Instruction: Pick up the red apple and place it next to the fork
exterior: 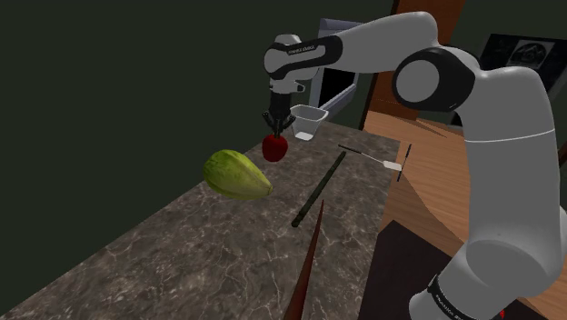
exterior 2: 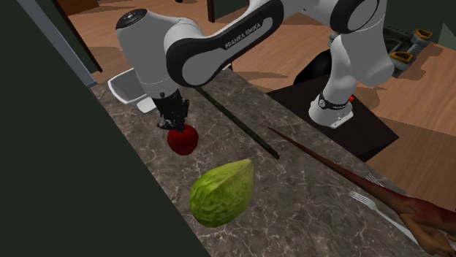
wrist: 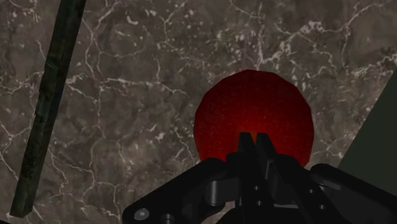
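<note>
1. Gripper (wrist: 254, 145): one. My two fingers are closed on the top of the red apple (wrist: 253, 118), pinching it.
2. Red apple: one, directly under my fingers, over the dark marbled countertop (exterior 2: 314, 186). I cannot tell whether it clears the surface.
3. Green fruit (exterior 2: 223, 192): one, near the apple, not touching it.
4. Dark rod (wrist: 48, 102): one, lying flat, apart from the apple.
5. White tray (exterior 2: 123, 89): one, beyond my wrist.
6. Fork (exterior 2: 363, 198): one, well apart from the apple, beside one reddish-brown pointed object (exterior 2: 416, 210).
</note>
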`<action>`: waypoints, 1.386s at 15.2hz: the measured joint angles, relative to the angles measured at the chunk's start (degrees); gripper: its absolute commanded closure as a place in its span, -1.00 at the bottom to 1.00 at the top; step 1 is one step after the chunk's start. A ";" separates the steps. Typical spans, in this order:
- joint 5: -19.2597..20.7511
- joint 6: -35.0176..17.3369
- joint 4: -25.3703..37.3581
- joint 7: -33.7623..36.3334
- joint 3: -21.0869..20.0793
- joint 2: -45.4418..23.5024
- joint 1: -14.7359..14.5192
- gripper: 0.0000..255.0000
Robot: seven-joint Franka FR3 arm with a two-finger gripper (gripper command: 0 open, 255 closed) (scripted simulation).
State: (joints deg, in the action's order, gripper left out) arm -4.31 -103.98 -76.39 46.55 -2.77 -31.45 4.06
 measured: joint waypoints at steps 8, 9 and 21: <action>0.04 5.51 4.58 0.31 0.00 0.94 0.12 1.00; 0.06 6.35 5.48 0.42 -0.01 0.88 0.09 1.00; -0.17 7.53 -2.39 4.78 -1.34 10.29 -2.81 1.00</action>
State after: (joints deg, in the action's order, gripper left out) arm -4.48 -96.45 -78.77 51.33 -4.12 -21.16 1.25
